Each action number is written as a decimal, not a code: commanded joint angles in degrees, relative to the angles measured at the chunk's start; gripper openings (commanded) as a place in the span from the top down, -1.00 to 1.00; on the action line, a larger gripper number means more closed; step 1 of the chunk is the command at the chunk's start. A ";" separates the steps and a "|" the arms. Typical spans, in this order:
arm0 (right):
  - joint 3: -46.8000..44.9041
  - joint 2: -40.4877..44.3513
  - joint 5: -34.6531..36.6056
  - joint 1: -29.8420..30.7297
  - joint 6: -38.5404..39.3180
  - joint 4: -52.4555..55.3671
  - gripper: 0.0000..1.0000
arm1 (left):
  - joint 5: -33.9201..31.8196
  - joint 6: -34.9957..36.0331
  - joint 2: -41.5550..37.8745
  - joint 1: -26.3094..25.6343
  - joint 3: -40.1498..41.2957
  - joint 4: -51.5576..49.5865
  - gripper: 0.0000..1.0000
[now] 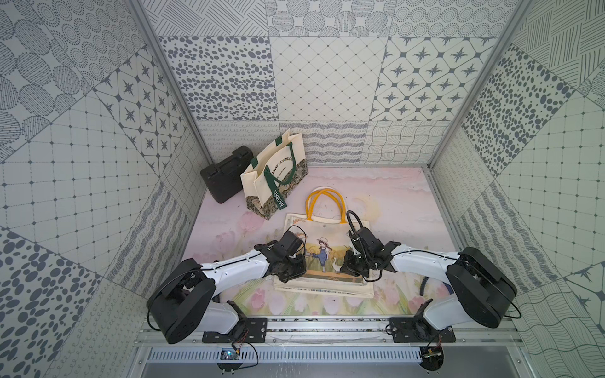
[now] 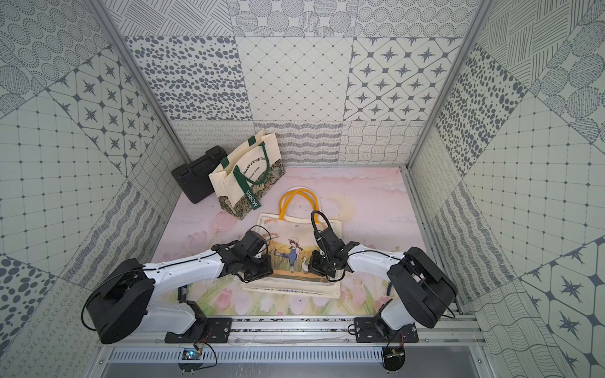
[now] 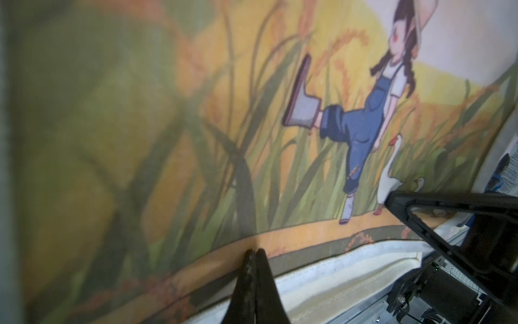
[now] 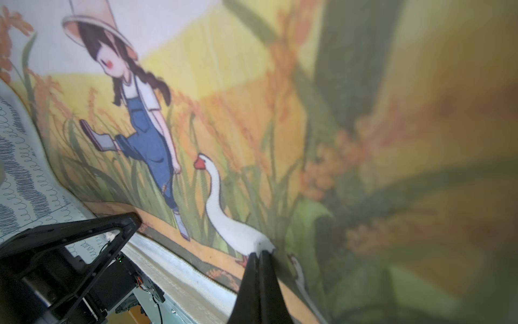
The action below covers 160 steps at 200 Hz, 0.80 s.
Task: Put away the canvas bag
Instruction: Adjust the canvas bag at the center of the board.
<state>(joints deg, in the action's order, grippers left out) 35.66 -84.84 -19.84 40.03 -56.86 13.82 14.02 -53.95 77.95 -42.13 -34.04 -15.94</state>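
- The left end effector point(image 3: 253, 254) and right end effector point(image 4: 259, 255) are each shut, a little apart, tips at the canvas bag point(image 3: 308, 140) near its bottom hem.
- The bag is laid flat on the surface point(image 1: 393, 203), yellow handles point(image 1: 308, 207) pointing away.
- Even, simultaneous folding is advised before stowing, presumably in the standing tote point(image 1: 275, 173).

Close on the bag point(image 3: 280, 140): woven cloth, matt, weave showing through the print, cream stitched hem point(image 3: 336, 269). Handles point(image 1: 308, 206) look like smooth yellow cord. Now the tote point(image 1: 258, 186), cream canvas with green webbing straps point(image 1: 280, 198). Case point(image 1: 222, 178): black moulded plastic, dull. Arm shells point(image 1: 242, 266) smooth white plastic, joints point(image 1: 288, 245) matt black. Rail point(image 1: 327, 327), bare silvery metal. Mat point(image 1: 393, 203) smooth, printed. Walls point(image 1: 327, 81): matt printed panels, metal framing.
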 commanded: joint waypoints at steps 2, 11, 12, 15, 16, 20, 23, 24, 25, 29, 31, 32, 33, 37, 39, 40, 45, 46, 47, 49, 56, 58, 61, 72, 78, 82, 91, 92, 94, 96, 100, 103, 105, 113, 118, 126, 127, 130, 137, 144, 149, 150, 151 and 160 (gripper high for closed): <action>-3.28 0.01 5.90 -1.76 1.00 6.40 0.91 | -2.95 0.26 -0.45 2.23 1.80 -1.56 1.00; -3.70 1.02 6.88 -2.33 1.47 8.01 0.91 | -2.86 0.57 -1.05 3.11 2.21 -2.00 1.00; -3.73 1.09 6.99 -2.37 1.48 8.21 0.91 | -2.82 0.63 -1.09 3.15 2.22 -2.03 1.00; -3.82 1.50 7.40 -2.67 1.55 8.90 0.91 | -2.79 0.72 -1.33 3.45 2.44 -2.15 1.00; -3.87 1.68 7.55 -2.72 1.57 9.14 0.91 | -2.82 0.79 -1.36 3.54 2.47 -2.24 1.00; -3.99 2.28 8.21 -3.05 1.73 10.00 0.91 | -2.86 0.96 -1.71 3.89 2.63 -2.46 1.00; -4.11 2.73 8.67 -3.42 1.82 10.65 0.91 | -2.79 1.09 -1.89 4.23 2.78 -2.66 1.00; -4.15 2.92 8.89 -3.44 1.87 10.94 0.91 | -2.78 1.20 -1.95 4.32 2.81 -2.76 1.00; -4.22 3.10 9.05 -3.50 1.90 11.17 0.91 | -2.82 1.25 -2.03 4.42 2.87 -2.81 1.00; -4.39 3.81 9.77 -3.92 2.01 12.07 0.90 | -2.85 1.47 -2.33 4.69 2.91 -3.06 1.00; -4.42 4.24 10.22 -4.17 2.06 12.53 0.91 | -2.84 1.61 -2.60 4.86 2.99 -3.20 1.00; -4.44 4.42 10.37 -4.31 2.08 12.76 0.91 | -2.85 1.68 -2.61 5.00 3.00 -3.25 1.00; -4.45 4.64 10.53 -4.37 2.09 12.91 0.91 | -2.85 1.71 -2.67 5.06 3.05 -3.32 1.00; -4.41 5.46 11.19 -4.81 2.18 13.81 0.91 | -2.86 2.02 -2.98 5.39 3.12 -3.59 1.00; -4.45 5.91 11.52 -5.03 2.23 14.22 0.90 | -2.90 2.19 -3.09 5.52 3.18 -3.70 1.00; -4.45 6.13 11.72 -5.13 2.26 14.48 0.90 | -2.92 2.23 -3.17 5.59 3.18 -3.86 1.00; -4.46 7.22 12.54 -5.71 2.43 15.51 0.90 | -3.02 2.46 -3.44 5.86 3.15 -4.23 1.00; -4.46 7.40 12.76 -5.87 2.44 15.70 0.90 | -3.03 2.50 -3.56 5.94 3.17 -4.29 1.00; -4.46 7.67 12.96 -5.94 2.49 15.92 0.90 | -3.07 2.56 -3.67 6.01 3.18 -4.41 1.00; -4.46 8.11 13.30 -6.17 2.58 16.27 0.90 | -3.15 2.68 -3.72 6.14 3.12 -4.61 1.00; -5.83 9.69 14.03 -7.14 2.91 17.54 0.90 | -3.35 3.00 -4.07 6.35 3.17 -5.00 1.00; -5.99 10.04 14.23 -7.37 3.01 17.79 0.90 | -3.40 3.07 -4.16 6.38 3.19 -5.11 1.00; -6.08 10.67 14.49 -7.76 3.21 18.30 0.89 | -3.49 3.15 -4.25 6.52 3.19 -5.30 1.00; -6.38 12.40 14.83 -9.09 3.98 19.70 0.89 | -3.70 3.42 -4.56 6.69 3.10 -5.74 1.00; -6.47 12.98 14.78 -9.64 4.36 20.31 0.90 | -3.77 3.50 -4.74 6.80 3.10 -5.90 1.00; -6.48 13.31 14.78 -9.91 4.62 20.63 0.90 | -3.72 3.46 -4.81 6.81 3.10 -6.02 1.00; -6.40 13.80 14.84 -10.23 4.91 21.27 0.89 | -3.69 3.51 -4.85 6.89 3.10 -5.98 1.00; -6.40 13.81 14.79 -10.23 4.91 21.35 0.89 | -3.72 3.55 -4.88 6.89 3.10 -6.01 1.00; -6.39 13.88 14.73 -10.26 4.92 21.40 0.89 | -3.67 3.58 -4.91 6.89 3.04 -6.09 1.00; -6.39 13.90 14.60 -10.24 4.98 21.42 0.89 | -3.72 3.55 -4.94 6.91 3.02 -6.04 1.00; -6.39 13.90 14.28 -10.24 4.99 21.30 0.89 | -3.74 3.56 -5.05 6.96 2.81 -6.15 1.00; -6.39 13.91 14.03 -10.24 5.06 21.21 0.89 | -3.68 3.59 -5.08 6.98 2.69 -6.13 1.00; -6.39 13.91 13.79 -10.28 5.08 21.06 0.90 | -3.61 3.59 -5.13 6.98 2.61 -6.16 1.00; -6.48 13.76 12.82 -10.26 4.91 20.46 0.89 | -3.45 4.03 -5.30 6.99 1.96 -6.14 1.00; -6.50 13.70 12.16 -10.26 4.77 20.02 0.89 | -3.22 4.42 -5.60 7.00 1.52 -6.18 1.00; -6.47 13.57 11.22 -10.25 4.49 19.35 0.89 | -2.93 5.15 -6.18 7.00 0.76 -6.06 1.00; -6.48 13.57 11.18 -10.24 4.44 19.24 0.89 | -2.85 5.21 -6.25 6.98 0.66 -6.05 1.00; -6.48 13.57 10.89 -10.24 4.23 19.04 0.88 | -2.64 5.46 -6.50 6.96 0.23 -5.96 1.00; -6.21 13.77 10.24 -10.25 4.06 18.64 0.89 | -2.50 6.19 -7.22 6.98 -0.63 -5.70 1.00; -5.87 14.25 9.87 -10.24 3.88 18.61 0.89 | -2.42 6.82 -8.07 7.04 -1.57 -5.51 1.00; -5.57 14.79 9.69 -10.16 3.78 18.68 0.89 | -2.50 7.25 -8.67 7.06 -2.38 -5.71 1.00; -5.50 14.92 9.67 -10.15 3.73 18.69 0.89 | -2.55 7.40 -8.82 7.02 -2.54 -5.69 1.00; -5.42 15.03 9.65 -10.19 3.71 18.69 0.89 | -2.53 7.47 -8.93 7.04 -2.66 -5.73 1.00; -5.08 16.83 9.79 -9.93 3.51 18.95 0.89 | -2.97 8.33 -9.72 7.03 -4.24 -5.97 1.00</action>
<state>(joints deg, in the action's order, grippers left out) 30.63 -70.52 -9.43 29.76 -53.12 29.34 13.13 -50.48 71.00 -35.59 -33.98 -19.25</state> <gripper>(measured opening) 0.058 0.048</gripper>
